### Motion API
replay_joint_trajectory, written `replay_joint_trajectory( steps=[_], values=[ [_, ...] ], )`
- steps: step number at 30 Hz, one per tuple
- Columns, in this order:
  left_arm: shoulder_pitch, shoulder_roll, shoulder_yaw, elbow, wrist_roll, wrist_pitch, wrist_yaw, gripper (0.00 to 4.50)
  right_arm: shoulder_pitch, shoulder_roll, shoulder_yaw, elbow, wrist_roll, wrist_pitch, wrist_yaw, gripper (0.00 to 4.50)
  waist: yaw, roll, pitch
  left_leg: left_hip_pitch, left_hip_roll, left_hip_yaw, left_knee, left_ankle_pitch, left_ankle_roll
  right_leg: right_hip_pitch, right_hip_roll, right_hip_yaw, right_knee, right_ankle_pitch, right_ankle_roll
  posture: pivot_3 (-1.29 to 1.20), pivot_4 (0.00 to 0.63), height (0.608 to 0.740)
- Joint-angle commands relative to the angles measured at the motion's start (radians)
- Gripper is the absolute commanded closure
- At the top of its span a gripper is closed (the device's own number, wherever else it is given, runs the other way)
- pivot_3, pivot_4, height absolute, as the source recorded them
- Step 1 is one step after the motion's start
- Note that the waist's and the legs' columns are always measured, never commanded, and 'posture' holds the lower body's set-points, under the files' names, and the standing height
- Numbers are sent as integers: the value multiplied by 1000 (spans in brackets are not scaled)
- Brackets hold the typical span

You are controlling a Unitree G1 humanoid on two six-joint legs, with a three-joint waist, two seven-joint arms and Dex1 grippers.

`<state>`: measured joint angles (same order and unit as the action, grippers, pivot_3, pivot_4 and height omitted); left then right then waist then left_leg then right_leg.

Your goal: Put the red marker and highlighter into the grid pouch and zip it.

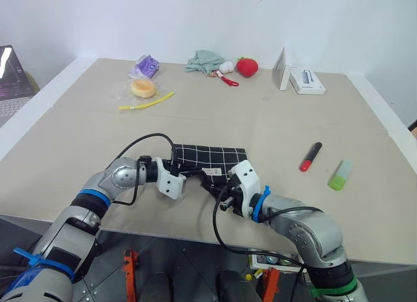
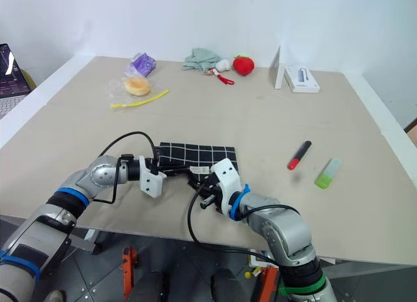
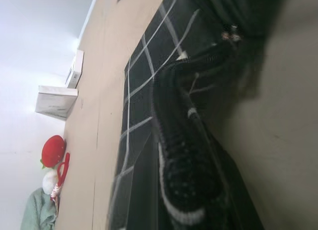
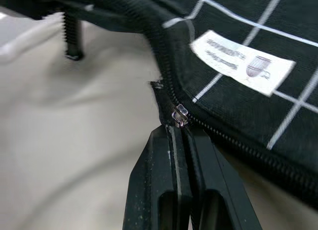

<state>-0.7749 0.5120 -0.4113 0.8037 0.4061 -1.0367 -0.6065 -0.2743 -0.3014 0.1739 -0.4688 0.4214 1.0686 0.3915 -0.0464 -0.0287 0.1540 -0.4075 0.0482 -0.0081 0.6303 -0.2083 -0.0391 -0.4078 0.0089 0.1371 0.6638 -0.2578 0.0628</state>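
The grid pouch looks soft and floppy; both pincers are clenched: left pincer on its edge, right pincer at the small zipper slider

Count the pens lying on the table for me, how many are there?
2. The red marker lies to the right of the pouch, and the green highlighter lies just right of the marker. More could be hidden inside the pouch.
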Motion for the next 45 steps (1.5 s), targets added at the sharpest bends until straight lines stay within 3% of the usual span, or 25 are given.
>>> replay_joint_trajectory(
  steps=[1, 9, 10, 11, 14, 16, 18, 23, 28, 34, 44, 45],
  values=[
    [21, -35, -30, -2, 11, 20, -4, 4500, -49, 41, 14, -47, 37, -20, 15, 4468, 0, 0, 0, 0, 0, 0, 0, 0, 0, 0, 0, 0, 0, 0, 0, 0, 150, 732],
    [28, -23, -24, -10, -2, 25, -11, 4500, -36, -20, -98, -84, 57, -46, 49, 4468, 1, 0, 0, -1, 0, -2, 0, 0, 0, 0, 0, -2, 0, 0, 0, 0, 150, 732],
    [29, -21, -21, -10, -7, 28, -13, 4500, -31, -45, -137, -101, 82, -45, 74, 3690, 1, 0, 0, -1, 0, -2, 0, 0, 0, 0, 0, -2, 0, 0, 0, 0, 150, 732],
    [30, -19, -17, -10, -13, 32, -15, 4500, -30, -65, -179, -118, 115, -41, 96, 3454, 2, 0, 0, -1, 0, -2, 0, 0, 0, 0, 0, -2, 0, 0, 0, 0, 150, 732],
    [31, -22, -2, -11, -42, 49, -28, 4500, -40, -90, -302, -142, 205, -41, 124, 1999, 2, 0, 0, -1, -1, -2, 0, 0, 0, 0, 0, -3, 0, 0, 3, 0, 150, 732],
    [30, -34, 23, -30, -105, 83, -56, 4500, -76, -78, -425, -105, 229, -66, 65, 908, 2, 1, 0, -1, -1, -3, -1, 0, 0, 0, 0, -3, 0, 1, 5, 0, 150, 732],
    [30, -43, 39, -46, -146, 110, -78, 4500, -110, -67, -480, -48, 179, -93, -30, 106, 0, 0, 2, -1, -1, -4, -1, 0, 0, 0, 0, -4, 0, 2, 5, 0, 150, 732],
    [36, -60, 58, -88, -213, 171, -123, 4500, -148, -74, -475, 108, -67, -132, -316, 106, -1, -1, 2, -3, -1, -3, -4, 0, 0, -3, 0, -3, 0, 1, 4, 0, 150, 732],
    [42, -72, 60, -130, -240, 212, -144, 4500, -160, 6, -481, 195, -179, -146, -488, 106, -1, 0, 2, -13, 0, -5, -9, 0, 0, -14, 1, -4, 2, 2, -1, 0, 150, 732],
    [70, -71, 58, -175, -243, 234, -153, 4500, -191, 67, -514, 274, -249, -196, -606, 106, -2, 1, 2, -17, -1, -5, -9, 0, 1, -18, 1, -4, 1, 3, -3, 0, 150, 732],
    [102, -68, 69, -240, -247, 268, -155, 4500, -194, 87, -525, 345, -247, -141, -599, 106, -2, 1, 2, -17, -1, -6, -9, 0, 1, -17, 1, -5, 2, 3, -3, 0, 150, 732],
    [103, -68, 72, -244, -249, 271, -156, 4500, -194, 91, -529, 348, -245, -134, -599, 345, -2, 1, 2, -17, -1, -6, -9, 0, 1, -17, 1, -5, 2, 3, -3, 0, 150, 732]
  ],
)
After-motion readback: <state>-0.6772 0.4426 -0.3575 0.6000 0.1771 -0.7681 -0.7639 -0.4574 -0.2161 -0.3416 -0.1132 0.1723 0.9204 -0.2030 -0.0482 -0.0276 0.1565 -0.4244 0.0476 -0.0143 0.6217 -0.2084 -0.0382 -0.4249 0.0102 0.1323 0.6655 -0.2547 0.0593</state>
